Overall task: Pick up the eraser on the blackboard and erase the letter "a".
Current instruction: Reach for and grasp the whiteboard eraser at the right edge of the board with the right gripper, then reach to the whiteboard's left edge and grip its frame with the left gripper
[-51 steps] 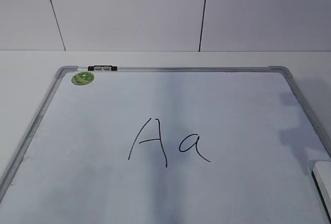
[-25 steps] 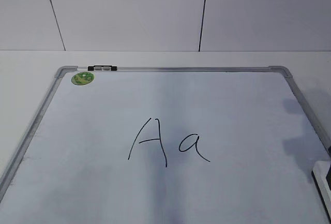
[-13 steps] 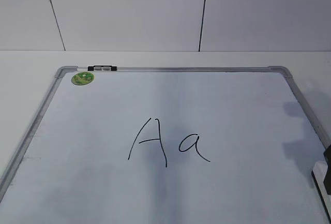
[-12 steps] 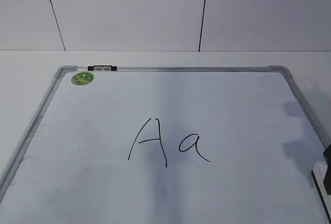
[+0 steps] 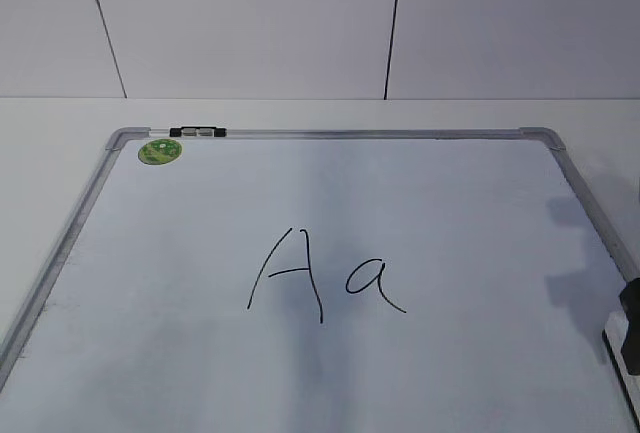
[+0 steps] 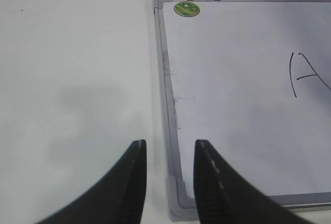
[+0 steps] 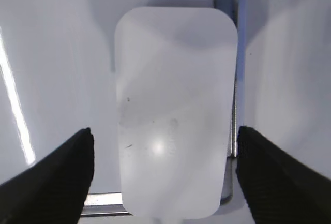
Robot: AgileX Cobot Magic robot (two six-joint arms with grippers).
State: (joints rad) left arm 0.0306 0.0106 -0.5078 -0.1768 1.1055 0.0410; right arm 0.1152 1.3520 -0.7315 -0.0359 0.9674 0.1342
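The blackboard (image 5: 450, 213) is a white board in a silver-grey frame with a round green sticker (image 5: 160, 151) at its far left corner. A capital "A" (image 5: 290, 273) and the letter "a" (image 5: 374, 285) are written in black at its middle. The eraser (image 7: 175, 110) is a white rounded block lying on the board's near right corner; only its edge shows in the exterior view (image 5: 617, 338). My right gripper (image 7: 163, 151) is open, its fingers on either side of the eraser and apart from it. My left gripper (image 6: 168, 149) is open and empty over the board's near left corner.
A black and silver clip (image 5: 198, 132) sits on the board's far frame edge near the sticker. The board lies on a white table (image 5: 320, 113) with a white panelled wall behind it. The board's frame (image 6: 164, 79) runs between my left fingers.
My right gripper has come in at the right edge of the exterior view over the eraser, covering more of it. The letters and the board are unchanged.
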